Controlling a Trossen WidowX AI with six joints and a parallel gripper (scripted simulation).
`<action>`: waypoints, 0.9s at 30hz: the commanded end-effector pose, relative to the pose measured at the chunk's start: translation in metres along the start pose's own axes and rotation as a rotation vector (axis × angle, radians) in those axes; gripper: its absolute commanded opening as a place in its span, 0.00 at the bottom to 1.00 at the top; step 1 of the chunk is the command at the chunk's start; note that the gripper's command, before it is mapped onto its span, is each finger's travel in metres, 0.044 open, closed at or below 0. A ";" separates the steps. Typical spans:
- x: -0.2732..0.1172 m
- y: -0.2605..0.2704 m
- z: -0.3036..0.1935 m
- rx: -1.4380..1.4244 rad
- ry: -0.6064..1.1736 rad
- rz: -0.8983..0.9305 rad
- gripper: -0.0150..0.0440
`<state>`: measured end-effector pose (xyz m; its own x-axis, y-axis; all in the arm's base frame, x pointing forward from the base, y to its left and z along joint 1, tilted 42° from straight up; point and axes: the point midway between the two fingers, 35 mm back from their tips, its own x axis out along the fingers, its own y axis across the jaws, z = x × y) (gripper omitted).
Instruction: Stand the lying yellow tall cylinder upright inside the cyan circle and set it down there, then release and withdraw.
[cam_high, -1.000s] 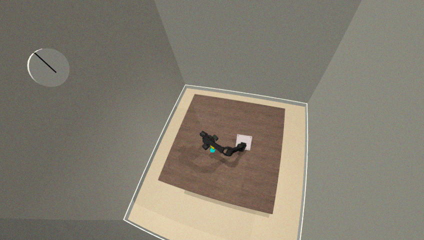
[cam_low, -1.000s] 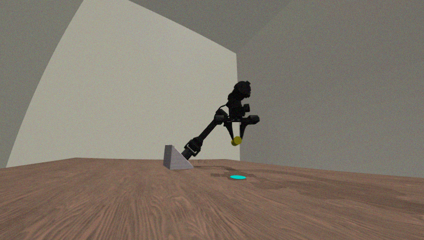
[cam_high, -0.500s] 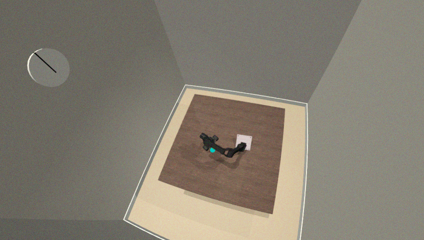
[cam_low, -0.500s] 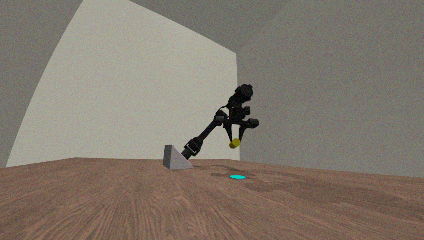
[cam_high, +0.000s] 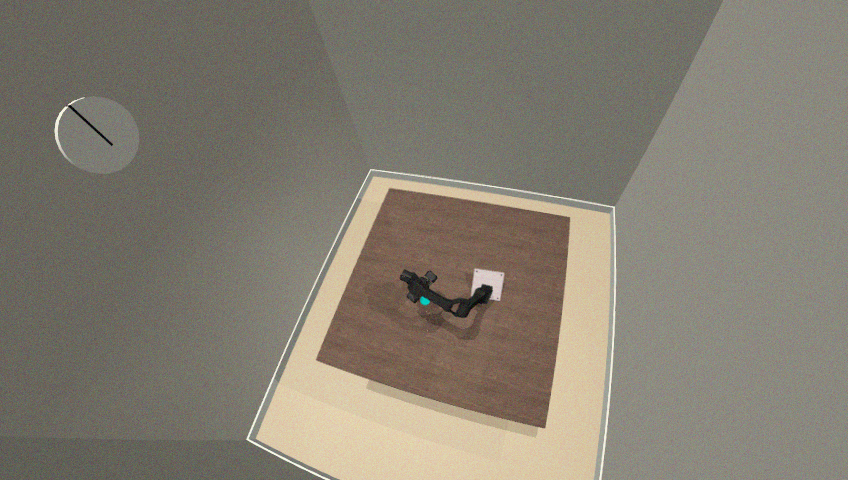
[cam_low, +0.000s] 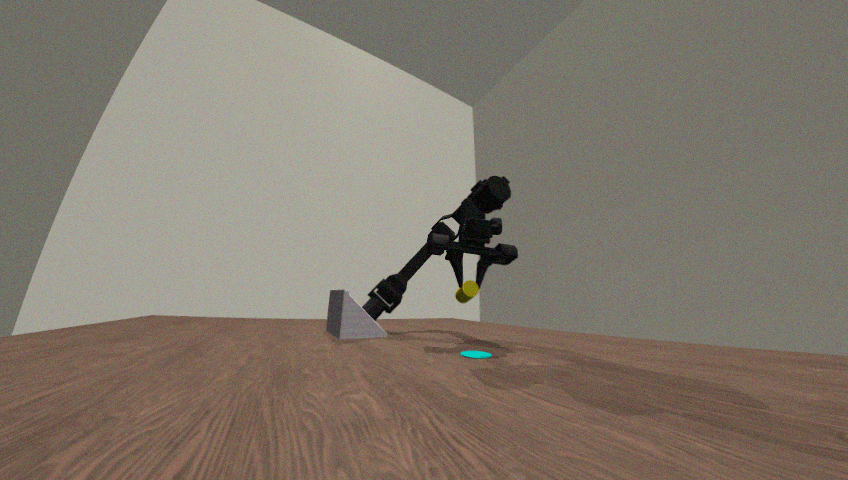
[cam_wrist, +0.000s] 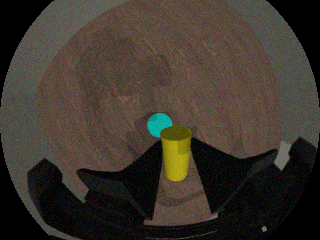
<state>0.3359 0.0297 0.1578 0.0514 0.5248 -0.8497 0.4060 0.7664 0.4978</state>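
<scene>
The yellow tall cylinder is held in the air between the fingertips of my gripper, which is shut on it. In the exterior view the cylinder is tilted well away from upright, one round end facing the camera. The cyan circle lies flat on the table, below the cylinder in the exterior view and just beyond its far end in the wrist view. In the top view the arm hides the cylinder, and the circle shows at the arm's edge.
The arm's base stands by a pale plate, which shows as a grey wedge in the exterior view. The brown wooden table lies under the arm, with the arm's shadows on it.
</scene>
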 end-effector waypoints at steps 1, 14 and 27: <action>0.002 -0.001 -0.001 -0.007 -0.023 -0.021 0.43; 0.008 -0.003 0.000 -0.032 -0.095 -0.069 0.43; 0.013 -0.004 0.000 -0.054 -0.172 -0.110 0.43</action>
<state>0.3358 0.0335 0.1464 0.1523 0.3888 -0.9087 0.3684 0.8308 0.4172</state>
